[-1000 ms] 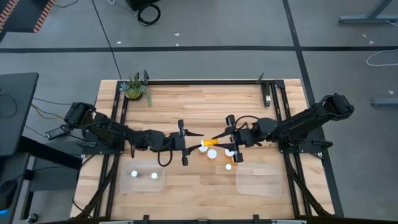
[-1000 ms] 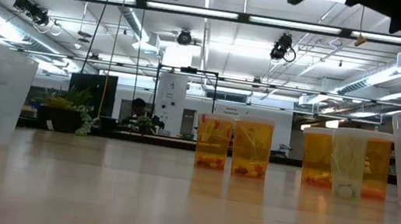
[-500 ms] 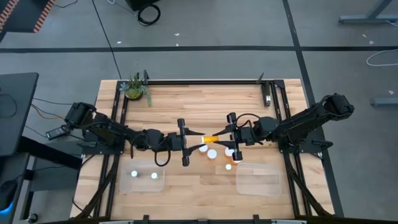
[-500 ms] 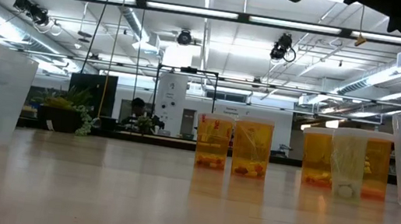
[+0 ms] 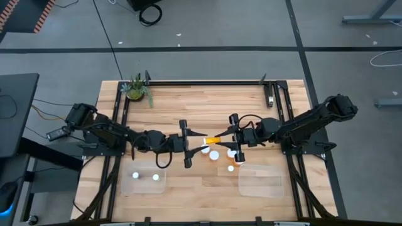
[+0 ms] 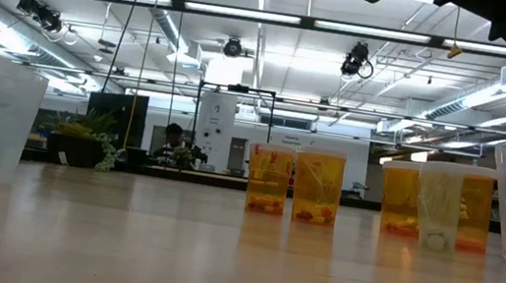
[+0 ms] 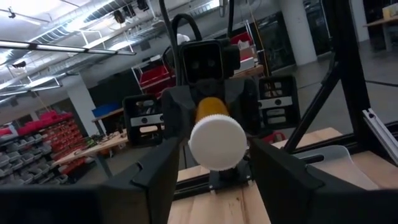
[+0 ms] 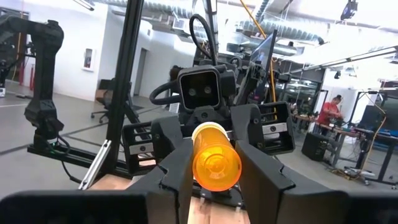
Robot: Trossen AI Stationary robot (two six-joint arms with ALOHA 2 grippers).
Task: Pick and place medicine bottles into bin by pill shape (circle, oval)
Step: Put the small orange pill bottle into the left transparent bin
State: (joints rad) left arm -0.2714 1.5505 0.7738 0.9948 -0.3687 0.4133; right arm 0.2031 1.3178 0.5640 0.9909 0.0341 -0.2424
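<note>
An orange medicine bottle (image 5: 213,140) with a white cap (image 7: 216,142) hangs level above the table's middle, cap toward the left arm. My right gripper (image 5: 225,139) is shut on its bottom end. My left gripper (image 5: 201,143) is open, with a finger on either side of the cap and a narrow gap on each side. Several more bottles (image 5: 214,155) stand upright on the wood just nearer, showing as amber bottles (image 6: 317,185) in the low view. Two white-capped bottles (image 5: 156,177) sit in the left bin (image 5: 144,185). My right gripper pinches the orange bottle's bottom end (image 8: 200,168) between its two fingers (image 8: 177,169), one on each side of the round wall. The fingers come level from the table's right and lie along the bottle. The bottle is lifted clear of the table, lying level.
A clear bin (image 5: 260,182) stands at the near right, and the left bin at the near left. A potted plant (image 5: 136,89) is at the far left corner. A black frame (image 5: 207,82) runs along the far edge. Bare wood lies between the bins.
My left arm has risen a little: its dark underside at the top of the low view has drawn up out of the picture. The orange bottle stays level between the two grippers.
</note>
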